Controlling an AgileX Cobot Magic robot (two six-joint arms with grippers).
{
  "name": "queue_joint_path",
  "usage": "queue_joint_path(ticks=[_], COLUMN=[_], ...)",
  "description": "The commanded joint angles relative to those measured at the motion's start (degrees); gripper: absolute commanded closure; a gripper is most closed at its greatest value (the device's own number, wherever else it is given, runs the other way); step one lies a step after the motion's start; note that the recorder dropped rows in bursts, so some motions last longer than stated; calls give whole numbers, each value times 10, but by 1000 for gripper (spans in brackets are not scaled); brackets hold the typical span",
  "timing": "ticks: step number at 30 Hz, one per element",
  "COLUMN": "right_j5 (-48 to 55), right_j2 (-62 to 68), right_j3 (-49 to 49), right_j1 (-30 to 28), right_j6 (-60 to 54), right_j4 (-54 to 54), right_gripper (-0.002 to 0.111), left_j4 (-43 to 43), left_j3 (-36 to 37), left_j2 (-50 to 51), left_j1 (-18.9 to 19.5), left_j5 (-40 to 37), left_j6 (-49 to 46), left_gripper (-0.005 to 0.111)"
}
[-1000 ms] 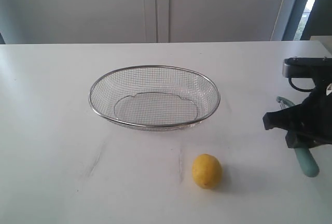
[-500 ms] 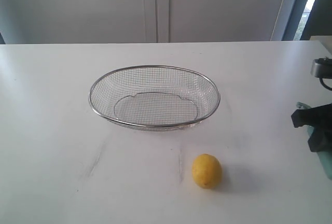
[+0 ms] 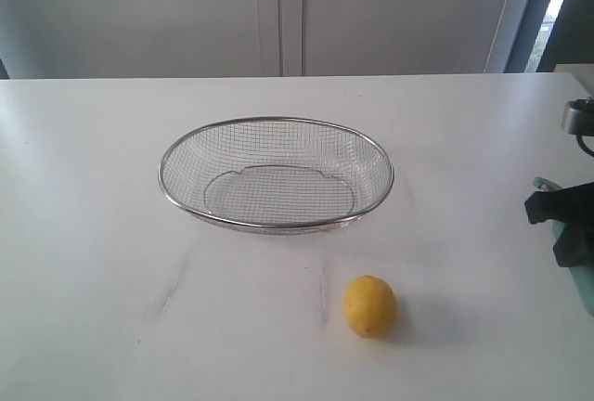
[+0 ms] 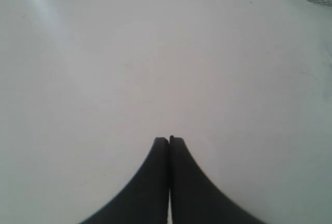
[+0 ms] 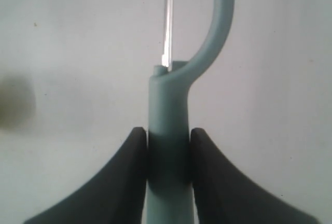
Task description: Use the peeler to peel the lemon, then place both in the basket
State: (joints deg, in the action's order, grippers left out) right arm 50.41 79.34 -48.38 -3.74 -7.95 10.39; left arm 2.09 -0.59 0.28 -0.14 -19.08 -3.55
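While the right gripper pinches the peeler at the counter's right edge, left gripper pressed together, the unheld lemon near the front edge may roll away once scraped.

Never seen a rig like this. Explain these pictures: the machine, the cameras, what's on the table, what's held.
This is a robot with two arms, each ending in a two-fingered gripper. The wide picture comes from a camera off the arms; the other two come from cameras on the wrists. On the white table sit an empty wire basket and a lemon, apart from it. The left gripper is shut, holding nothing. The right gripper, at the wide view's right edge, clamps a teal peeler by its handle.
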Motion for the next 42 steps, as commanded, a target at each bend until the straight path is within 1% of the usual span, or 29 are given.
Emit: queue_joint_path(ticks=[1, 31, 33, 37, 39, 42], right_j5=[-4, 1, 1, -17, -19, -19], right_j2=[-4, -4, -4, -4, -4, -4], right_j3=[-2, -2, -2, -2, -2, -2], right_j1=[-4, -4, -4, -4, -4, -4], right_j6=[-5, -5, -5, -5, -5, -5], right_j4=[3, 3, 3, 3, 3, 3], right_gripper=[108, 108, 108, 108, 108, 108], left_j4=[4, 4, 4, 4, 4, 4], left_j3=[6, 6, 6, 6, 6, 6], left_j2=[-3, -3, -3, -3, -3, -3], left_j1=[1, 1, 1, 1, 1, 1], left_j5=[-2, 4, 24, 154, 184, 186], left_j6=[5, 2, 2, 3, 3, 3], left_gripper=[107, 107, 107, 107, 107, 107])
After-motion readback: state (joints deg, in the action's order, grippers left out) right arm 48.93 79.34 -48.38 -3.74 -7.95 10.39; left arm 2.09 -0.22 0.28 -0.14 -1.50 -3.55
